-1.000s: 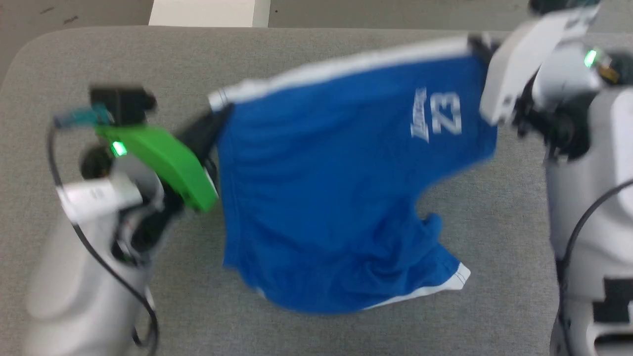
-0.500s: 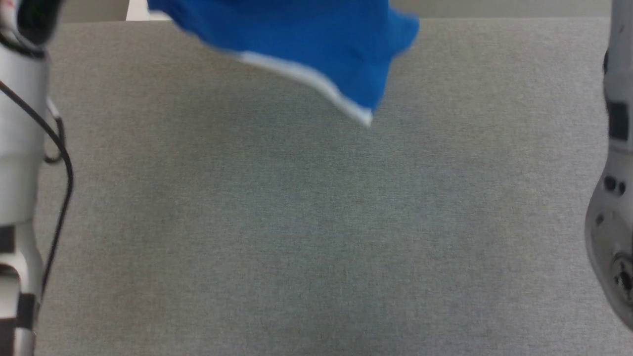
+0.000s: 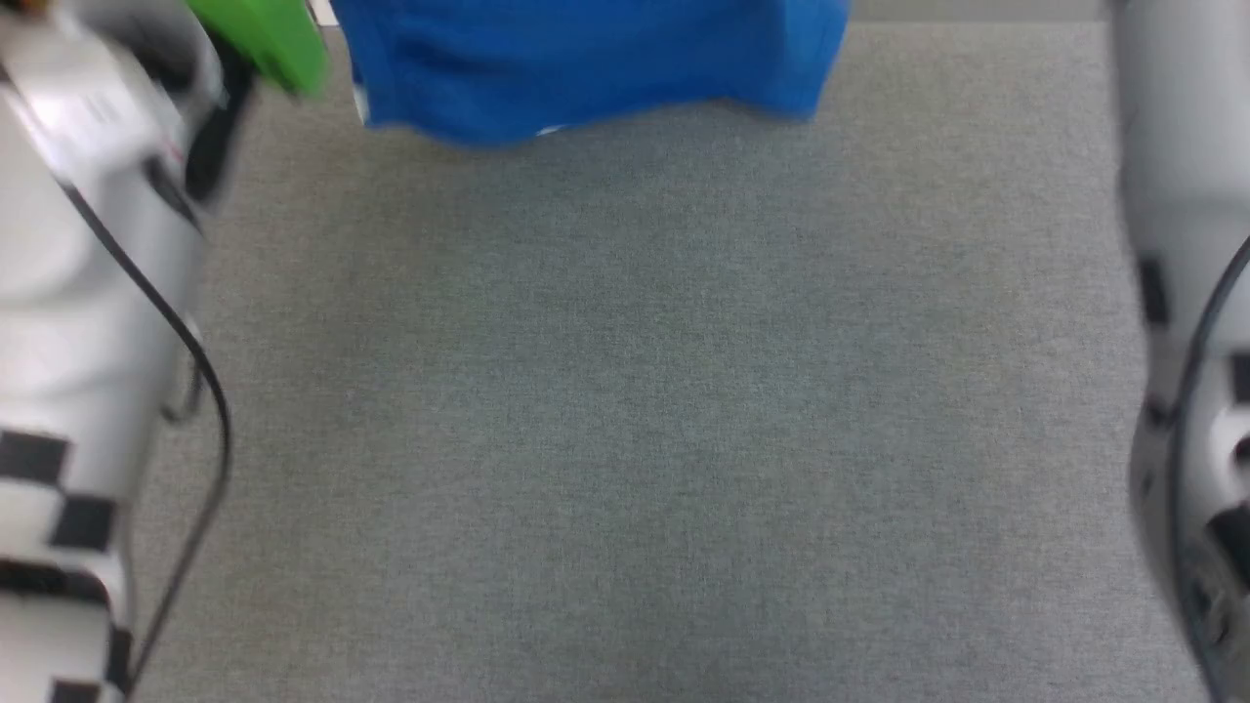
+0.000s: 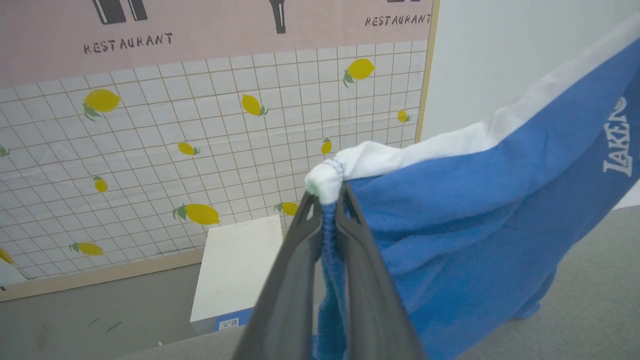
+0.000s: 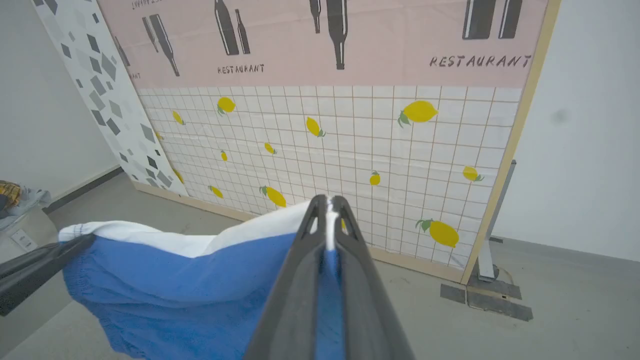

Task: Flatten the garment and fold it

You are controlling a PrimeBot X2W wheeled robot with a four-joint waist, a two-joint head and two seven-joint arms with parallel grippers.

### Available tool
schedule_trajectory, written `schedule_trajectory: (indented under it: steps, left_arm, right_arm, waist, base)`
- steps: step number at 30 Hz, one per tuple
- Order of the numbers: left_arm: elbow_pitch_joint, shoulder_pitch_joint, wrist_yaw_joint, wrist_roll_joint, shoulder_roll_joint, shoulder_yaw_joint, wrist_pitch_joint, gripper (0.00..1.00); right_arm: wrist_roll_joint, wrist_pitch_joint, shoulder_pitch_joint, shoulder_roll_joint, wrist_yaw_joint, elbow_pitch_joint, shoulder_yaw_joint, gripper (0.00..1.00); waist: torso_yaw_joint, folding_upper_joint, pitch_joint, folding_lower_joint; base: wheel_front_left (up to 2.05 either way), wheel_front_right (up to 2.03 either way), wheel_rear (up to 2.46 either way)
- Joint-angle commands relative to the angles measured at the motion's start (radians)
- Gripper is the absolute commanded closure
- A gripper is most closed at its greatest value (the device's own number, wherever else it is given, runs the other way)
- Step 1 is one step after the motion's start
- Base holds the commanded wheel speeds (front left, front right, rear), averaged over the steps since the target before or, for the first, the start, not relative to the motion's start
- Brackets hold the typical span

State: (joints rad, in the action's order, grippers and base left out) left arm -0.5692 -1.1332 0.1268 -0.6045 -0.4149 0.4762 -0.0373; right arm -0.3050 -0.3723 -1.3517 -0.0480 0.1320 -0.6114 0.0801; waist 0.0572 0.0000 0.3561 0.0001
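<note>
**Head view and wrist views: basketball shorts (image 3: pixel 586 68) hung between two grippers above the grey table (image 3: pixel 625 410)**

1. Basketball shorts. Royal blue, thin cloth. They are stretched by the upper edge above the table's far edge, with the lower folds hanging toward the table (whether they touch it cannot be told). A white side stripe (image 4: pixel 450 145) runs along the top edge. White lettering (image 4: pixel 617 145) sits under the stripe and reads "LAKE" before the frame cuts it off.

2. Left gripper (image 4: pixel 327 200). Its two dark fingers are clamped on the gathered blue-and-white corner of the shorts, above the table's far left part. A green cover (image 3: pixel 264 39) sits on the wrist. The pale left forearm (image 3: pixel 68 293) stands over the table's left side, and a black cable (image 3: pixel 195 381) loops down it.

3. Right gripper (image 5: pixel 327 205). Its fingers are pressed together on the white stripe at the other end of the top edge, with blue cloth falling below them toward the table. The pale right forearm (image 3: pixel 1172 244) stands over the table's right side.

4. Grey table. It has a woven grey covering, with a soft shadow under the shorts.

5. White box (image 4: pixel 240 265). It stands on the floor just beyond the table's far edge (small label on its blue lower side).

6. Backdrop panel (image 5: pixel 350 140). It stands upright beyond the table. A pink band is printed with bottles and "RESTAURANT", and below it is a white tile grid with yellow lemons. A second panel (image 5: pixel 100 90), with grey shard shapes, stands beside it.
</note>
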Motion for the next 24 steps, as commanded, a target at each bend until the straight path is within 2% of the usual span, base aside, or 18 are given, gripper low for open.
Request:
schedule_trajectory:
  steps: [1,6,10,13,17,24]
  left_arm:
    - [0.003,0.047,0.004,-0.028,0.005,0.016,-0.033,1.00]
    - [0.060,0.227,0.004,-0.108,0.005,0.064,-0.118,1.00]
    - [0.132,0.406,0.003,-0.166,0.007,0.069,-0.156,1.00]
    - [0.196,0.550,-0.014,-0.200,0.001,0.078,-0.155,1.00]
    - [0.276,0.721,-0.065,-0.242,-0.015,0.083,-0.135,1.00]
    - [0.385,0.965,-0.180,-0.306,-0.063,0.094,-0.050,1.00]
  right_arm:
    - [-0.026,0.001,0.066,-0.002,-0.001,0.035,0.011,1.00]
    - [-0.120,-0.052,0.339,-0.002,-0.001,0.217,0.026,1.00]
    - [-0.167,-0.148,0.627,-0.003,-0.001,0.416,-0.003,1.00]
    - [-0.190,-0.244,0.860,-0.003,-0.001,0.550,-0.043,1.00]
    - [-0.265,-0.363,1.120,-0.003,-0.001,0.676,-0.088,1.00]
    - [-0.353,-0.542,1.447,-0.002,-0.001,0.791,-0.109,1.00]
  waist:
    - [0.006,0.0000,-0.014,-0.0001]
    - [0.008,0.0000,-0.073,-0.0001]
    - [0.009,0.0000,-0.128,-0.0001]
    - [0.006,0.0000,-0.169,-0.0001]
    - [0.000,0.0000,-0.213,-0.0001]
    - [-0.012,0.0000,-0.282,-0.0001]
  base:
    - [0.00,0.00,0.00]
    - [0.00,0.00,0.00]
    - [0.00,0.00,0.00]
    - [0.00,0.00,0.00]
    - [0.00,0.00,0.00]
    - [0.00,0.00,0.00]
